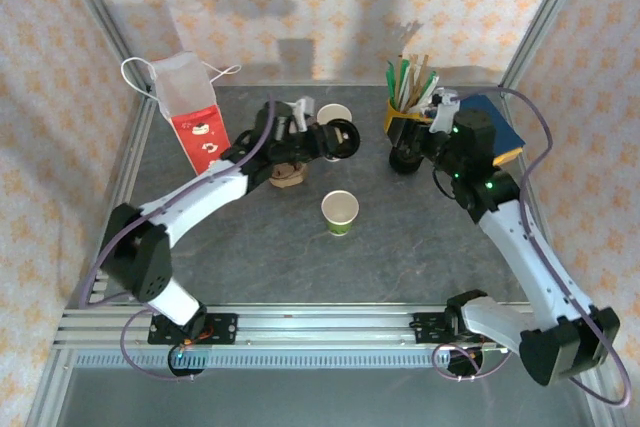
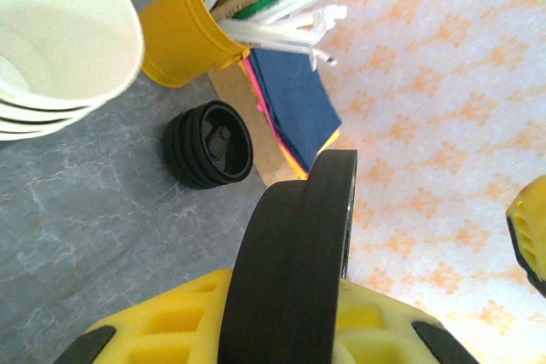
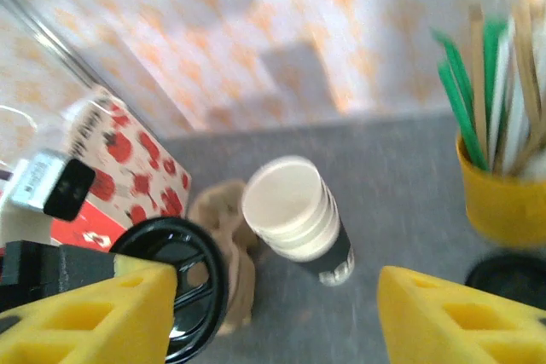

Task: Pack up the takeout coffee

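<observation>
At table centre, grasp light, crushable, probably empty takeout coffee [image 1: 340, 211] mid-wall with wide-spread right gripper [image 3: 277, 286], not left gripper [image 1: 331, 140] clamped on black lid [image 2: 294, 262].

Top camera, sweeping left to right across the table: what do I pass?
Red bag → brown cardboard piece → lone paper cup → yellow mug of sticks → blue napkins.

Overhead view plus two close wrist views.
</observation>
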Motion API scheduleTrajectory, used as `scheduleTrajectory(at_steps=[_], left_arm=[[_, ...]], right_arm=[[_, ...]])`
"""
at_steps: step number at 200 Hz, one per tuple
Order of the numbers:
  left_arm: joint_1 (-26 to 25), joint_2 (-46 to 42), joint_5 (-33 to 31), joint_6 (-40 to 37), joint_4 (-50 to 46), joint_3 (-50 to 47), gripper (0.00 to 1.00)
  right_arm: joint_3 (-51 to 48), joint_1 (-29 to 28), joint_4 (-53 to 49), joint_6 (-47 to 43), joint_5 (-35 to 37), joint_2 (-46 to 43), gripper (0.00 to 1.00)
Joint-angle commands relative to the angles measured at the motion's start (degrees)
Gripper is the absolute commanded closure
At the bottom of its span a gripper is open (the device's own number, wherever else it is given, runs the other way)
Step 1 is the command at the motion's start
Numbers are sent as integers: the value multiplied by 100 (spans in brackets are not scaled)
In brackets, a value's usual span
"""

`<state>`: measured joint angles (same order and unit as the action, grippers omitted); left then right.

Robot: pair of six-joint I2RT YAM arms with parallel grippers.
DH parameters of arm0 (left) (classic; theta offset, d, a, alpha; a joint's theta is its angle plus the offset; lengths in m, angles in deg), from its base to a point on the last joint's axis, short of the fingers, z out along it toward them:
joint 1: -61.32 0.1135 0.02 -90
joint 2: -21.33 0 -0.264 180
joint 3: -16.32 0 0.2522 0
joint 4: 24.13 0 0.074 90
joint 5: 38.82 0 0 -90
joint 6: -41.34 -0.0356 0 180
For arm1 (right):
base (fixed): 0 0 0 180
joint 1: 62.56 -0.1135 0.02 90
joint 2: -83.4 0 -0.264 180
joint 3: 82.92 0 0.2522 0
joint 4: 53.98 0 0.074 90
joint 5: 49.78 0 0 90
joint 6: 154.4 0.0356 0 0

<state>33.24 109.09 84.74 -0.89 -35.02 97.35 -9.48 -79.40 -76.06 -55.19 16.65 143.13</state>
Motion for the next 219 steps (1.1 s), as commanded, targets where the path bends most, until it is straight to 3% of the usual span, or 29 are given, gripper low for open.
scheduleTrajectory(at_steps=[1, 33, 73, 99, 122, 140, 219], left_arm=[[393, -534, 823, 454, 312, -562, 93], [810, -1119, 1096, 506, -612, -718, 93], [1023, -1485, 1476, 784, -1227, -688, 93], [1023, -1593, 1339, 774, -1561, -663, 93], [1023, -1625, 1328, 814, -1617, -729, 93], [1023, -1656, 1354, 902, -1519, -823, 93], [1023, -1747, 1470, 1087, -1291, -1139, 92]], right_arm=[[-348, -41, 1456, -628, -314, -106, 35], [-579, -635, 2273, -1663, -181, 56, 34], [-909, -2166, 2766, -4187, 1081, 473, 35], [-1634, -2921, 4221, -5960, 2280, 703, 34], [-1723, -2954, 3991, -6936, 1788, 769, 35], [-1833, -2978, 4326, -7058, 1647, 911, 35], [-1573, -3097, 3700, -7289, 1110, 1007, 47]])
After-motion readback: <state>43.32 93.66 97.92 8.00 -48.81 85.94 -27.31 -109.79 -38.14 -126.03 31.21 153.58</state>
